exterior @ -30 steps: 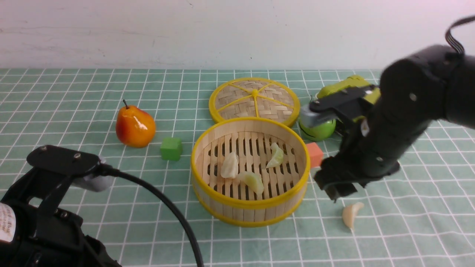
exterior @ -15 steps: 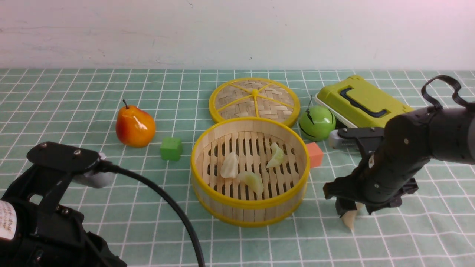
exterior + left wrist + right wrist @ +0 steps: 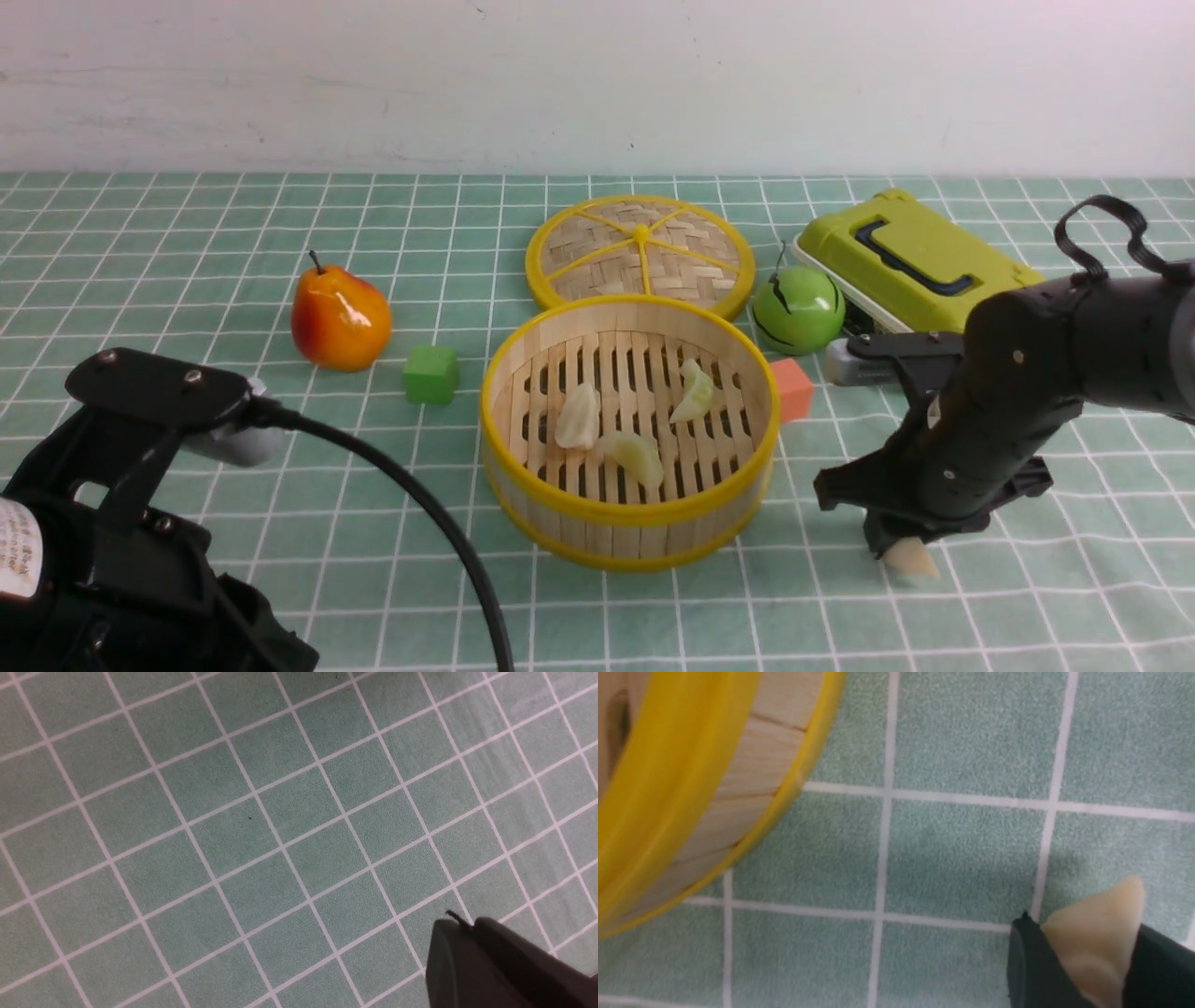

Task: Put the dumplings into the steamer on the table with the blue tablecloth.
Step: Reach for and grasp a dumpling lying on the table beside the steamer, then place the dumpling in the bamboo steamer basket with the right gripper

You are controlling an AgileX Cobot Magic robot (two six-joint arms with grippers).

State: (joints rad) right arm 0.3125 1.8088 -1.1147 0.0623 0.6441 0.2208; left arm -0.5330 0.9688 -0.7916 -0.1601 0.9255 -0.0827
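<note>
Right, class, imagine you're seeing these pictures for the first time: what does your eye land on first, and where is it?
The round bamboo steamer with its bright yellow rims sits mid-table, three dumplings lying on its slats. Just right of it, the right gripper pinches a cream dumpling low over the green checked cloth. A glossy orange pear stands out on the left.

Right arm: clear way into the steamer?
Probably yes: steamer open, lid behind it, nothing between its wall and the right pincer holding the cream dumpling. Only the rim to clear.
</note>
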